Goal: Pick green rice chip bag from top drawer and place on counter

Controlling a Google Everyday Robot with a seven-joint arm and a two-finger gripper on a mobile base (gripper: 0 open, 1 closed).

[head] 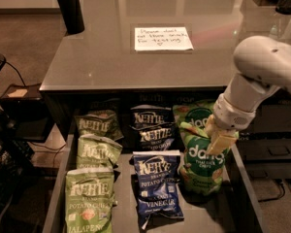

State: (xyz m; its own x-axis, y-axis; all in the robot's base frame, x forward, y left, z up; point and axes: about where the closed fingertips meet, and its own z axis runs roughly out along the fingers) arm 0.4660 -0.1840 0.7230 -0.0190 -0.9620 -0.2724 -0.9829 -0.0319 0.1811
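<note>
The robot arm's gripper (219, 141) is clamped on the upper right of the green rice chip bag (199, 166) in the open top drawer (203, 213), beside a blue Kettle bag (155, 183), while a handwritten note (162, 38) is lying on the counter (97, 57).
</note>
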